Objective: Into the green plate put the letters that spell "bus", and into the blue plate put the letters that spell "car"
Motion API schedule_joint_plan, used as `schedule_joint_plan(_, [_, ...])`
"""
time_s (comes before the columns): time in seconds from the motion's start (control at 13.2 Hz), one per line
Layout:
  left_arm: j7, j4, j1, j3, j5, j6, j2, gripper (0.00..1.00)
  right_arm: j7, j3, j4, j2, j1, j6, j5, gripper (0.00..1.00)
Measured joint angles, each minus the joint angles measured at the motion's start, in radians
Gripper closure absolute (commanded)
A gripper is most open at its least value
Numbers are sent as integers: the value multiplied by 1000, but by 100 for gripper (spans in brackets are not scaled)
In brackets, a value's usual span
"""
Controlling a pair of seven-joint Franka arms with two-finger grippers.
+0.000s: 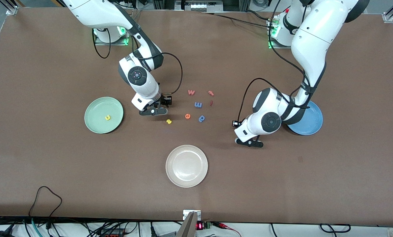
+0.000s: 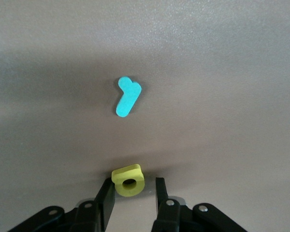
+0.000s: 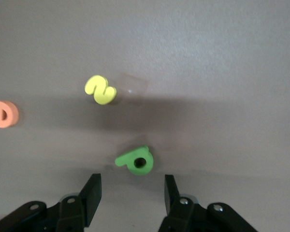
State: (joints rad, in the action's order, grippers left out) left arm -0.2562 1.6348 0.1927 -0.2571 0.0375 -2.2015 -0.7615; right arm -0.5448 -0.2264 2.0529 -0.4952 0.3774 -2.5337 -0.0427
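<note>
Brown table (image 1: 51, 164) | left gripper (image 2: 133, 193) around yellow a (image 2: 128, 180); right gripper (image 3: 130, 193) over green b (image 3: 135, 161)

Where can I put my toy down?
Bare brown table lies between the pale green round plate and the cream-white round plate, and from that plate to the edge nearest the front camera. Crowded: the small foam letters midway, with the right gripper beside them; the left gripper low by the sky-blue round plate.

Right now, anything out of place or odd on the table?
Nothing damaged or spilled. Only the yellow u sits in the green plate. The left gripper brackets the yellow a, which lies on the table; the right gripper is open by the green b.
</note>
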Motion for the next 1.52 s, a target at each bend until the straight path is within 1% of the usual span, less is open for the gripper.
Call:
schedule_joint_plan(0.53, [0,-3,0,2,-17,0,-2,62,0,1,-11,-22,0,-6,-4,39])
schedule_joint_plan(0.61, [0,-3,0,2,-17,-2,-2,64,0,1,-11,-25,0,-8,-5,39])
schedule_joint_plan(0.68, [-1,-3,0,2,-17,-3,-2,69,0,1,-11,-27,0,-9,-5,39])
schedule_joint_plan(0.91, [-3,-4,-1,4,-21,-3,-1,86,0,1,-13,-36,0,-23,-5,39])
schedule_joint_plan(1.06, [-3,-5,-2,4,-21,-9,-2,90,0,1,-14,-42,0,-34,-5,39])
schedule_joint_plan(1.22, [-3,-9,-9,7,-23,-8,-2,90,0,1,-20,-55,0,-46,-5,39])
schedule_joint_plan(1.37, [-3,-26,-38,13,-30,54,12,90,0,1,-27,-65,1,-48,-6,40])
schedule_joint_plan(1.52, [-2,-45,-107,18,-35,182,65,91,0,2,-28,-66,1,-48,-8,46])
